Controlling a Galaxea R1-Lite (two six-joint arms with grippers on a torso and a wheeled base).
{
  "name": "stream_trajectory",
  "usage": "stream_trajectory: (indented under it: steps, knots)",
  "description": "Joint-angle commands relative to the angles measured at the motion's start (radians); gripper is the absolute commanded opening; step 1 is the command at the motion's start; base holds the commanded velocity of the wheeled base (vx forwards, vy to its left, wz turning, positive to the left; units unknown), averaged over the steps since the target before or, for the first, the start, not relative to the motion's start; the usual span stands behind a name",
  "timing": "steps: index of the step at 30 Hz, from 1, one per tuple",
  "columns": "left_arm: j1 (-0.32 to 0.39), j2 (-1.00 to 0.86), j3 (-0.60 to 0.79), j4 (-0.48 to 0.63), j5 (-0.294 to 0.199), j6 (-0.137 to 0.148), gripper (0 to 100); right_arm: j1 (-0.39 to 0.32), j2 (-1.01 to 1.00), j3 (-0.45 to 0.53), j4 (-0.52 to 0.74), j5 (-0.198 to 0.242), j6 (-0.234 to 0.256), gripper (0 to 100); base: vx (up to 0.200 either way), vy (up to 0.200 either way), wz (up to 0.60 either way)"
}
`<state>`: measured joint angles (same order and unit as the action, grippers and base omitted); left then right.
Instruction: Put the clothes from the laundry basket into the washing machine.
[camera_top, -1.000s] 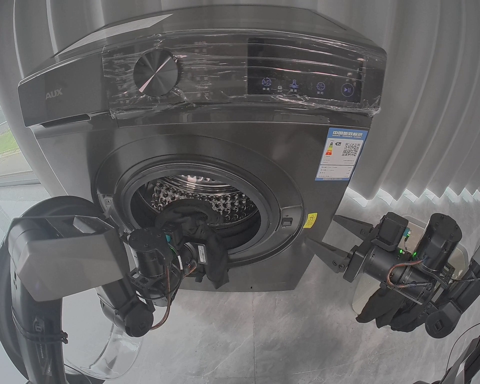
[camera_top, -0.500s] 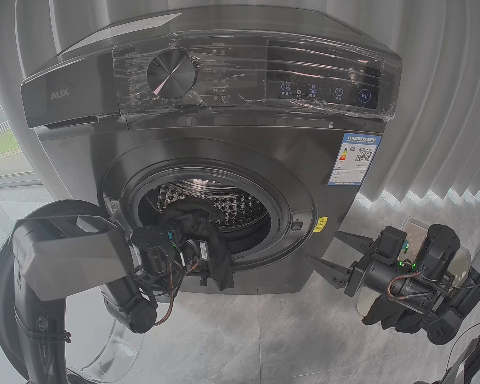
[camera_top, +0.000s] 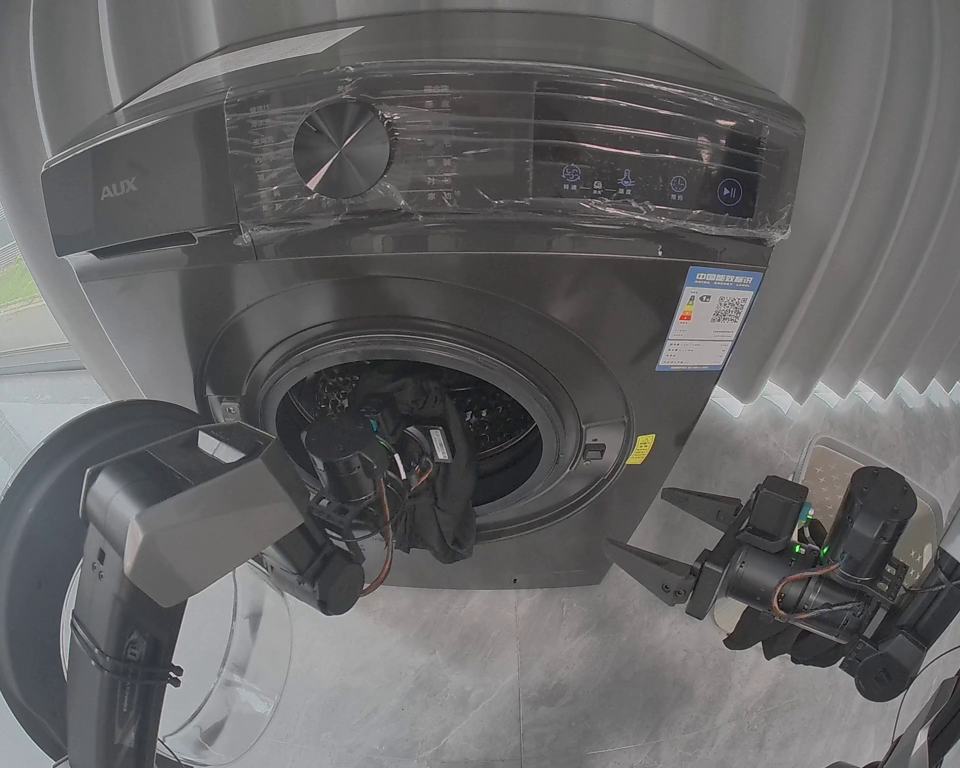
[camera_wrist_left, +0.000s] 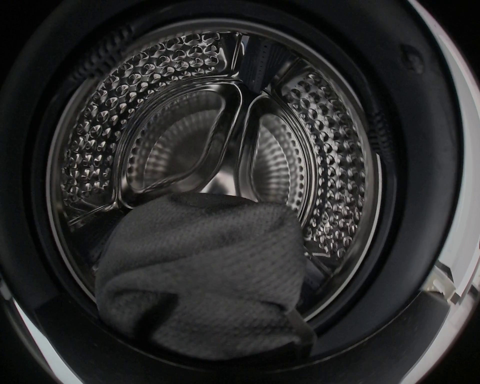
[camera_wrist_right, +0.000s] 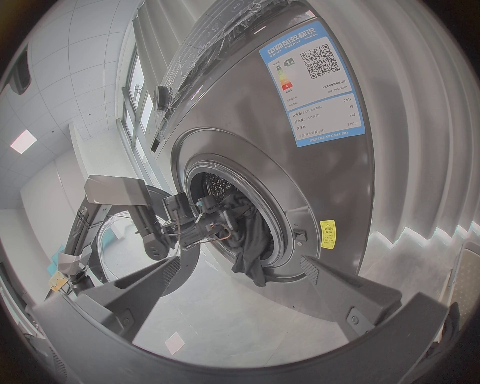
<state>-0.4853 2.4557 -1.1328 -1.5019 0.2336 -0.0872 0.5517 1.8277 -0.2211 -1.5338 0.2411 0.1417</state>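
The grey front-loading washing machine (camera_top: 420, 270) stands with its door swung open to the left. My left gripper (camera_top: 405, 425) is at the drum's mouth, shut on a dark garment (camera_top: 445, 500); the cloth covers its fingers. Part of the garment hangs down over the lower rim of the opening. In the left wrist view the bunched garment (camera_wrist_left: 200, 270) sits in front of the shiny steel drum (camera_wrist_left: 210, 135). My right gripper (camera_top: 640, 520) hangs open and holds nothing, to the right of the machine above the floor. The white laundry basket (camera_top: 870, 470) lies behind the right arm.
The open door (camera_top: 40, 540) with its clear glass bowl (camera_top: 230, 650) stands at the left beside my left arm. More dark clothes (camera_top: 770, 625) show under the right arm by the basket. Pleated curtains (camera_top: 880, 200) hang behind on the right. Grey tile floor lies before the machine.
The head camera shifted a little early on. My left arm has pushed up and forward, carrying the dark garment farther into the drum opening. The right gripper sank slightly and stayed open.
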Motion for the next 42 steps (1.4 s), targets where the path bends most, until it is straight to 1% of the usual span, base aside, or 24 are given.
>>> stream_trajectory:
  steps: [1, 2, 4, 6, 7, 8, 9, 11, 18, 23, 25, 27, 37, 38, 41, 42]
  knots:
    - [0.013, 0.12, -0.177, 0.074, -0.004, -0.065, 0, 0.002, 0.002, 0.016, -0.002, 0.001, -0.001, 100, 0.0, 0.0, 0.0]
    - [0.011, 0.118, -0.193, 0.103, -0.004, -0.092, 0, 0.002, 0.002, 0.016, -0.002, 0.001, -0.001, 100, 0.0, 0.0, 0.0]
    - [0.01, 0.114, -0.219, 0.143, -0.002, -0.124, 0, 0.002, 0.002, 0.017, -0.002, 0.001, -0.001, 100, 0.0, 0.0, 0.0]
    - [0.008, 0.114, -0.274, 0.187, -0.002, -0.151, 0, 0.002, 0.002, 0.023, -0.002, 0.003, -0.001, 100, 0.0, 0.0, 0.0]
    - [0.008, 0.115, -0.314, 0.218, 0.003, -0.161, 0, 0.002, 0.002, 0.025, -0.002, 0.003, -0.001, 100, 0.0, 0.0, 0.0]
    - [0.008, 0.115, -0.314, 0.218, 0.003, -0.161, 0, 0.002, 0.002, 0.025, -0.002, 0.003, -0.001, 100, 0.0, 0.0, 0.0]
    - [0.01, 0.118, -0.383, 0.264, 0.012, -0.172, 0, 0.004, 0.002, 0.025, -0.002, 0.003, -0.001, 100, 0.0, 0.0, 0.0]
    - [0.011, 0.126, -0.45, 0.305, 0.013, -0.187, 0, 0.007, 0.002, 0.025, -0.002, 0.003, -0.001, 100, 0.0, 0.0, 0.0]
    - [0.033, 0.19, -0.651, 0.45, 0.015, -0.195, 0, 0.007, 0.002, 0.035, -0.003, 0.003, -0.001, 100, 0.0, 0.0, 0.0]
    - [0.042, 0.227, -0.728, 0.505, 0.015, -0.197, 0, 0.005, 0.002, 0.035, -0.005, 0.004, -0.001, 100, 0.0, 0.0, 0.0]
    - [0.056, 0.238, -0.754, 0.523, 0.015, -0.198, 0, 0.005, 0.002, 0.035, -0.005, 0.004, -0.001, 100, 0.0, 0.0, 0.0]
    - [0.06, 0.246, -0.768, 0.526, 0.015, -0.198, 0, 0.005, 0.002, 0.035, -0.005, 0.004, -0.001, 100, 0.0, 0.0, 0.0]
    - [0.057, 0.243, -0.737, 0.525, 0.016, -0.198, 0, 0.007, 0.002, 0.042, -0.008, 0.004, -0.001, 100, 0.0, 0.0, 0.0]
    - [0.057, 0.241, -0.728, 0.519, 0.018, -0.198, 100, 0.005, 0.002, 0.042, -0.008, 0.004, -0.001, 100, 0.0, 0.0, 0.0]
    - [0.056, 0.226, -0.694, 0.509, 0.032, -0.195, 100, 0.005, 0.002, 0.042, -0.008, 0.004, -0.001, 100, 0.0, 0.0, 0.0]
    - [0.056, 0.19, -0.636, 0.516, 0.047, -0.189, 100, 0.005, 0.002, 0.042, -0.008, 0.004, -0.001, 100, 0.0, 0.0, 0.0]
